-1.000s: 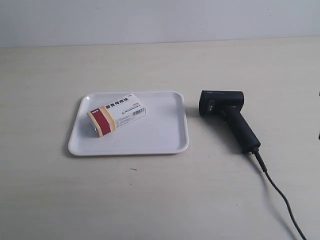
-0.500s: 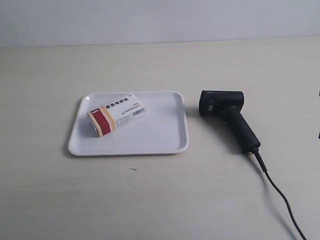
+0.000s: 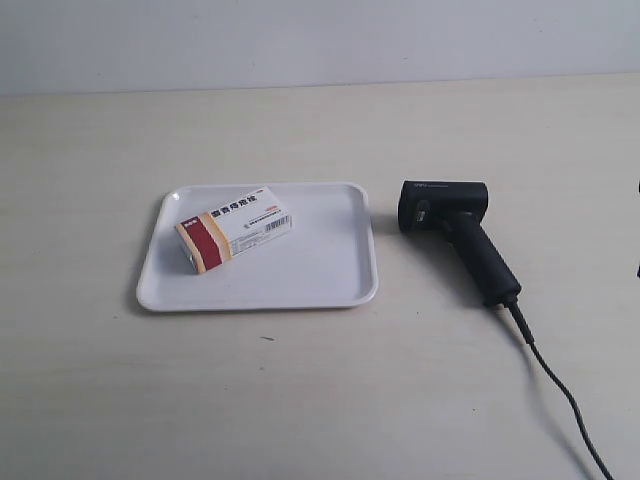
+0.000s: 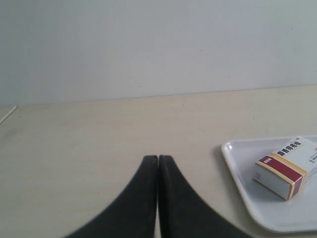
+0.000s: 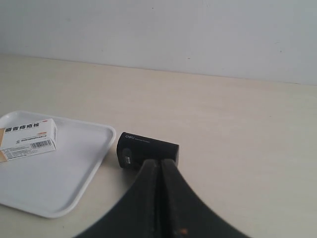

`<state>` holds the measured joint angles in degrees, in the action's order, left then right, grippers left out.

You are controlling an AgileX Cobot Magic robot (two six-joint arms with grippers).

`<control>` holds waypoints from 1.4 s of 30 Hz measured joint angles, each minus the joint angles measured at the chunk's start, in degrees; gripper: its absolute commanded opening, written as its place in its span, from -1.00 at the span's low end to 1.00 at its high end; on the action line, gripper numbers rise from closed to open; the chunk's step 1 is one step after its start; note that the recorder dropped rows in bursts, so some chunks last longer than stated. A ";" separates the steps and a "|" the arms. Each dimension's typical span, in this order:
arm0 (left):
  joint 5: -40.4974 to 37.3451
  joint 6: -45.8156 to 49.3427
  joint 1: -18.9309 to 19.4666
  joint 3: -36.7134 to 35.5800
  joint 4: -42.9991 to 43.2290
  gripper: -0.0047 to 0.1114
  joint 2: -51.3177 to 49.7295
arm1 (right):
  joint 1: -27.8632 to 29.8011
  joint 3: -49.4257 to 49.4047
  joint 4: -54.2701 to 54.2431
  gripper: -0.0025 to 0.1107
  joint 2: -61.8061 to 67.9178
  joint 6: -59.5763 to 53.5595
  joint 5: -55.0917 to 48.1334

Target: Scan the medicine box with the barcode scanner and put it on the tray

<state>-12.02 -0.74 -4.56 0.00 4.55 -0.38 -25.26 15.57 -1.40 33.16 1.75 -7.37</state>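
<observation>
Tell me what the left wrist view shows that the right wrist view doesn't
Only the left wrist view shows the left gripper, fingers shut, and the medicine box's red and tan end. Only the right wrist view shows the barcode scanner and the right gripper, also shut. Both show the tray holding the box, on the table.

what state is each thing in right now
medicine box: closed, lying flat in the tray, not held
tray: flat on the table, holding only the box
barcode scanner: lying on its side on the table beside the tray, cable attached, not held
left hand: shut, empty
right hand: shut, empty, with the scanner well away from its tips
</observation>
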 measured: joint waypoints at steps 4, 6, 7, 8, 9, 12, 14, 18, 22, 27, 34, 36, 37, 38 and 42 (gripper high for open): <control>0.00 0.00 0.00 0.00 0.00 -0.87 0.00 | 0.00 0.00 0.00 -0.93 0.00 0.00 0.00; 0.00 0.00 0.00 0.00 0.00 -0.87 0.00 | 0.00 0.00 -0.94 -0.93 0.00 0.00 0.00; 0.00 0.00 0.00 0.00 0.00 -0.87 0.00 | 0.00 0.00 -2.08 -0.93 -0.29 0.00 0.00; 0.00 0.00 0.00 0.00 0.00 -0.87 0.00 | 0.00 -0.39 -2.57 -0.93 -0.71 0.00 0.37; 0.00 0.00 0.00 0.00 0.00 -0.87 0.00 | 0.00 -1.07 -2.81 -0.93 -1.53 0.00 0.94; 0.00 0.00 0.00 0.00 0.00 -0.87 0.00 | 0.00 -5.39 -3.20 -0.93 -4.87 0.00 4.59; 0.00 0.00 0.00 0.00 0.00 -0.87 0.00 | 0.00 -9.50 -3.33 -0.93 -8.10 0.00 6.45; 0.00 0.00 0.00 0.00 0.00 -0.87 0.00 | 0.00 -14.43 -3.43 -0.93 -13.51 0.00 5.63; 0.00 0.00 0.00 0.00 0.00 -0.87 0.00 | 0.00 -15.12 -3.43 -0.93 -17.17 0.00 2.31; 0.00 -0.10 0.00 0.00 0.00 -0.87 0.00 | 2.80 -15.28 -3.68 -0.93 -21.82 0.00 1.37; 0.00 -0.11 0.00 0.00 0.00 -0.87 0.00 | 18.55 -15.28 -3.94 -0.93 -31.64 0.00 0.38; 0.00 -0.11 0.00 0.00 0.00 -0.87 0.00 | 20.07 -15.28 -4.05 -0.93 -32.58 0.00 -0.11; 0.00 -0.11 0.00 0.00 0.00 -0.87 0.00 | 20.28 -15.28 -4.05 -0.93 -32.74 0.00 -0.36; -0.09 -0.11 0.00 0.00 0.00 -0.87 0.00 | 20.41 -15.28 -4.05 -0.93 -32.83 0.00 -0.80; -0.09 -0.11 0.00 0.00 0.00 -0.87 0.00 | 20.55 -15.28 -4.05 -0.93 -32.83 0.00 -2.63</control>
<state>-12.11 -0.84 -4.56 0.00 4.55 -0.38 -4.71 0.28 -5.44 0.32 1.75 -10.00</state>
